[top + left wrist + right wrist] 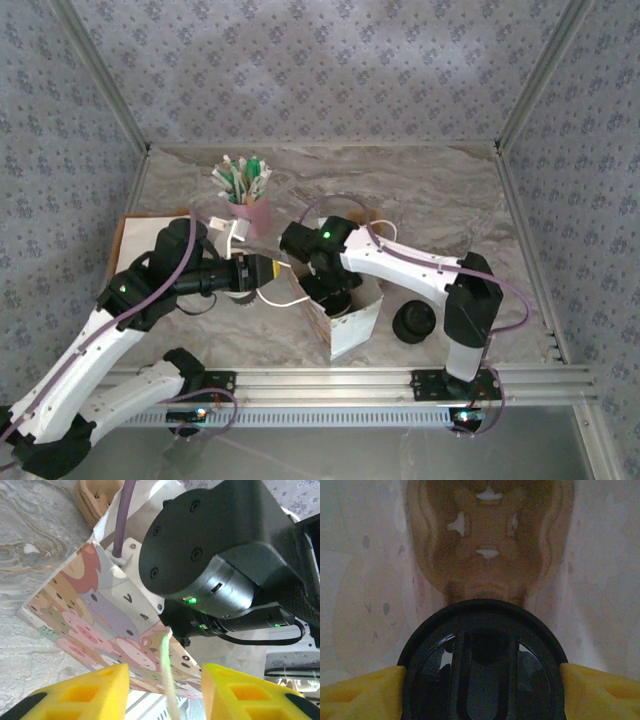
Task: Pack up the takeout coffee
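Right gripper (482, 682) grips the lidded coffee cup (482, 655) by its black lid, low inside the paper bag (352, 328). Left gripper (165, 692) stands partly open, the bag's string handle (166, 650) hanging between its fingers.

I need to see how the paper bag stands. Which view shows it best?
Top external: most of the paper bag shows, standing upright, the right arm reaching into its mouth. Left wrist shows its cartoon-printed side close up; right wrist shows its inside walls around the black lid.
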You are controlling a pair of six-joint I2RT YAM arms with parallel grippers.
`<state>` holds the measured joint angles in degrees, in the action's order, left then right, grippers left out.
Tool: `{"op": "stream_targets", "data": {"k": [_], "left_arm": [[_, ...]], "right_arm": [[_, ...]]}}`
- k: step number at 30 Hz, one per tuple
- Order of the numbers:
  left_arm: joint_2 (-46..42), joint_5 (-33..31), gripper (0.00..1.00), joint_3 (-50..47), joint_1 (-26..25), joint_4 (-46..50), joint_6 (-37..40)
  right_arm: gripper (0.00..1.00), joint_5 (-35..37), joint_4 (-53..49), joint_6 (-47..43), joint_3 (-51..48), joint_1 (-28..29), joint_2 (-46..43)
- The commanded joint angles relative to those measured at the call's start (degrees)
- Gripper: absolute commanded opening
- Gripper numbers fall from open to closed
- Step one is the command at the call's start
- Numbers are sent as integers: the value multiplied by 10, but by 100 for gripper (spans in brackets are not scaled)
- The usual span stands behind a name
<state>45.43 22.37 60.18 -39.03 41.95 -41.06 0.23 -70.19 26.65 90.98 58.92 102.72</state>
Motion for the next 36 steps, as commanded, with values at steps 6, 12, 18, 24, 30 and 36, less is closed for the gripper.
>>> {"op": "stream_targets", "data": {"k": [6,12,18,24,30,36], "left_arm": [[10,-50,41,11,-1,20,12],[10,-48,30,5,-1,16,9],[11,-44,25,3,-1,12,8],[5,-50,26,-1,-1,15,9],[8,-55,27,2,-1,19,7],[8,-58,27,2,-1,19,7]], "right_arm": [[80,-7,-15,-45,53,-12,37],[80,-5,-42,-41,42,-14,36],[80,-8,-30,-21,19,-14,22],[80,-5,-25,-20,19,-6,33],[80,-8,-21,-20,8,-6,32],[80,-10,-16,-20,2,-5,28]]}}
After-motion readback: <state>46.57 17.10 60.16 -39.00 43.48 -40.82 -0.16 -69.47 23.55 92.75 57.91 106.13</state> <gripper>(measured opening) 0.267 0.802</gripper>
